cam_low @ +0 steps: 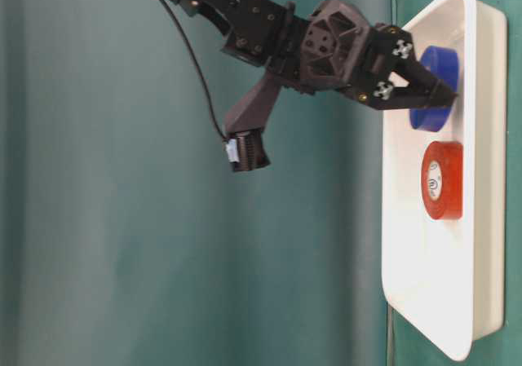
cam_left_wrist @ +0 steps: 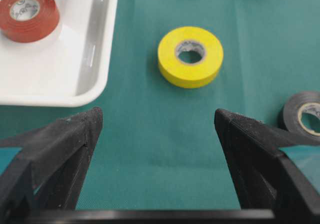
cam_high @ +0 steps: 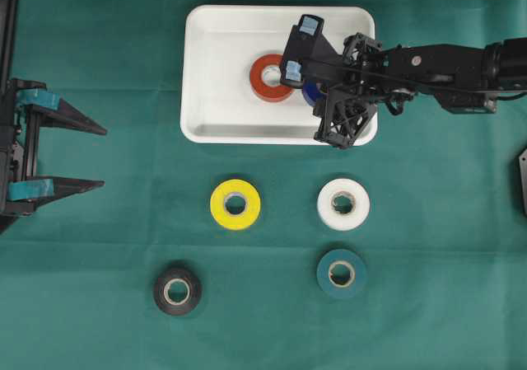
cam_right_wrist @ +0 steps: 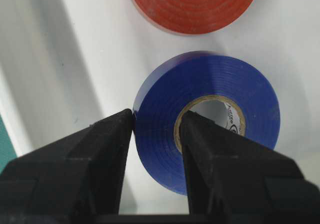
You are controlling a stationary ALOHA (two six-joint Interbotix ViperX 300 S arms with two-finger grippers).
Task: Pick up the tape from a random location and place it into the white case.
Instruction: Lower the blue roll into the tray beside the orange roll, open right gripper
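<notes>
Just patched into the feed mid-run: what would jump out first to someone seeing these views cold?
The right gripper is over the white case, shut on the wall of a blue tape roll, one finger in its core. A red roll already lies in the case beside it. On the green cloth in front lie yellow, white, teal and black rolls; the left gripper stands open at the left edge.

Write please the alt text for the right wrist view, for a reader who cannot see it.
The right end effector grips a blue tape roll by its wall, one finger outside and one in the core, over the white case. A red tape roll lies just beyond.
</notes>
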